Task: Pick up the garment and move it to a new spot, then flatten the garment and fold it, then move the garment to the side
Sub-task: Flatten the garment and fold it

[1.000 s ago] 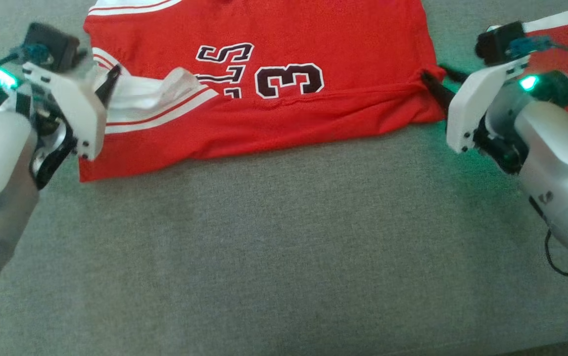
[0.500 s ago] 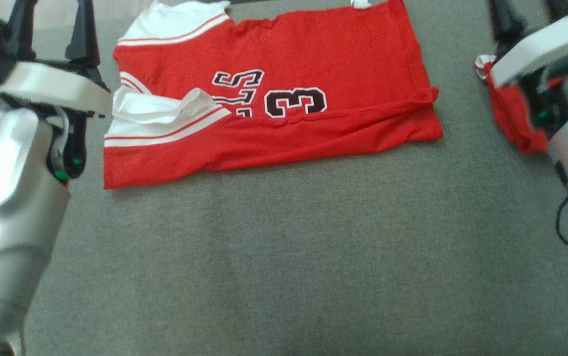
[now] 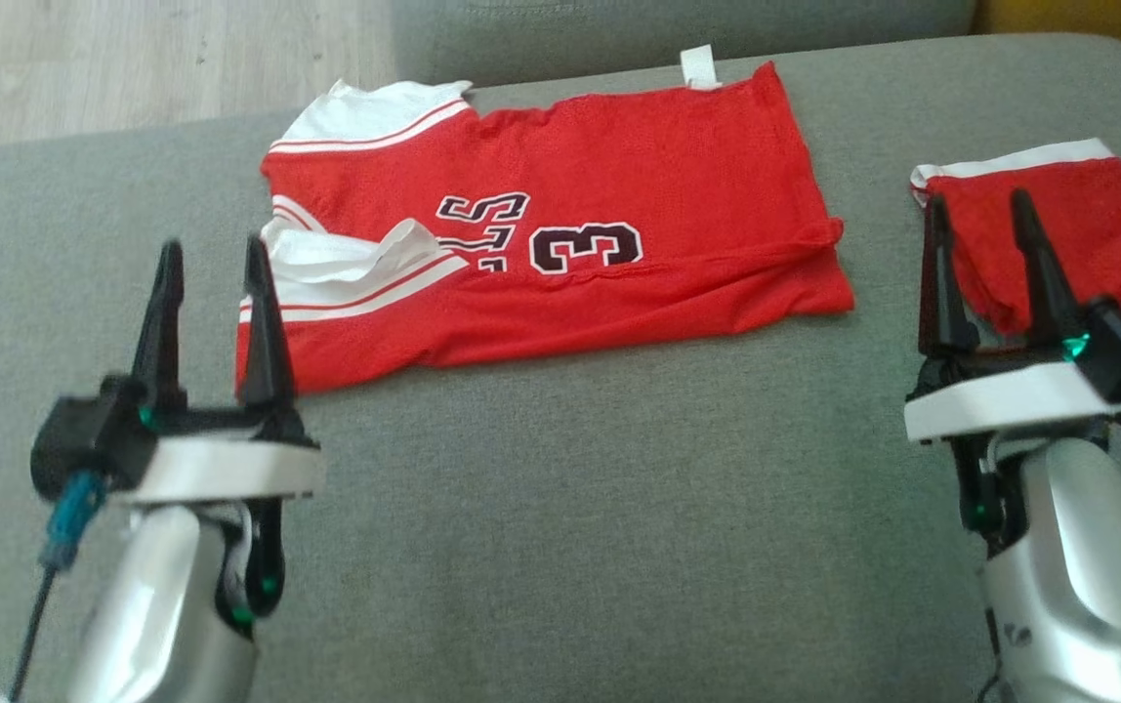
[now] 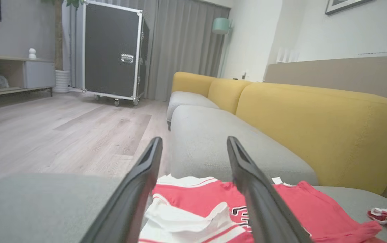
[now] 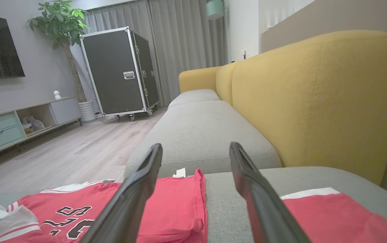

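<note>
Grey sofa (image 3: 560, 508) holds the shirt (image 3: 619, 156) in the upper middle, its long side running left to right. Your left hand (image 3: 212, 249) and right hand (image 3: 975, 202) are open and empty; the left is nearer its corner.

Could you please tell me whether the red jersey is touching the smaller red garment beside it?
Apart. The head view shows a bare strip of grey sofa cushion between the red jersey and the smaller red garment.
</note>
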`<state>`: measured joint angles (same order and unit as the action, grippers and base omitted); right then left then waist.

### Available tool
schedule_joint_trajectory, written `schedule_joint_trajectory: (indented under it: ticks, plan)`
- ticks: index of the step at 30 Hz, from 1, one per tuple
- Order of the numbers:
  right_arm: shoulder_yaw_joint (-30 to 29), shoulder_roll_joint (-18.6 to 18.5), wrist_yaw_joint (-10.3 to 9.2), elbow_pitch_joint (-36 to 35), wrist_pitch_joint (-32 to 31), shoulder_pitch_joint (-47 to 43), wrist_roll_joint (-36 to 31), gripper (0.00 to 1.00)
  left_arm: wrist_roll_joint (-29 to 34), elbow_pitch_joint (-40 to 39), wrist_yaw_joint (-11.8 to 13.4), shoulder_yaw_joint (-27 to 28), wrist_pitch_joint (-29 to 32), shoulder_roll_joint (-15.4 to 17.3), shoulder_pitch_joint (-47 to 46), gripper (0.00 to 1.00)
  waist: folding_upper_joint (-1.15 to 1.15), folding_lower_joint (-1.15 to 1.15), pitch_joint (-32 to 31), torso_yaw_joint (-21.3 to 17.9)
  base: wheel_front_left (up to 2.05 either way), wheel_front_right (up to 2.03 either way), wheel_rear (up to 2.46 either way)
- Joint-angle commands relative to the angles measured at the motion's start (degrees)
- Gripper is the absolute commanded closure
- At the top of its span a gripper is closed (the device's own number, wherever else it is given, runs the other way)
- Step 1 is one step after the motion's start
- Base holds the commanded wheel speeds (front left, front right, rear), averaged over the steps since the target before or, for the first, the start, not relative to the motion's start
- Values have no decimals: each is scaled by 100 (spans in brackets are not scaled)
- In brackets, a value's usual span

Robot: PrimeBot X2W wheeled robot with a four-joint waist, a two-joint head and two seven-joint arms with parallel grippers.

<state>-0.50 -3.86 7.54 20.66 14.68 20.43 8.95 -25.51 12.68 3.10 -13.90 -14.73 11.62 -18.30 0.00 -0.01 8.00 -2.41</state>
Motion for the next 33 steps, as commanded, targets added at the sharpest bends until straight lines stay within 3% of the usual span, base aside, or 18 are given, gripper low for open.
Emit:
schedule_joint_trajectory:
  ticks: [1,7,11,25,31,32,33]
  plan:
    - [70,42,-5,-321,31,55,-102,0,96,-186,-34,371,-26,-3,-33,0,0,1,-37,-38,0,0,0]
    - [126,94,-5,-504,31,-184,-194,0,456,-68,-269,779,-27,-316,242,0,0,1,-7,-82,0,0,0]
    - [225,96,-5,-502,31,-133,-150,0,589,623,-333,733,10,-303,95,0,0,1,120,-112,0,0,0]
    - [505,98,-5,-491,31,301,-54,0,662,3021,120,847,963,91,-1089,0,0,1,647,-431,0,0,0]
    - [394,98,-5,-517,31,544,-52,0,664,3795,44,680,1565,102,-1259,0,0,1,696,-525,0,0,0]
    - [372,98,-5,-509,31,582,-45,0,656,3876,13,655,1628,91,-1269,11,0,1,692,-530,0,0,0]
    - [357,98,-5,-500,31,618,-58,0,648,3939,-30,629,1666,82,-1280,64,0,1,683,-531,0,0,0]
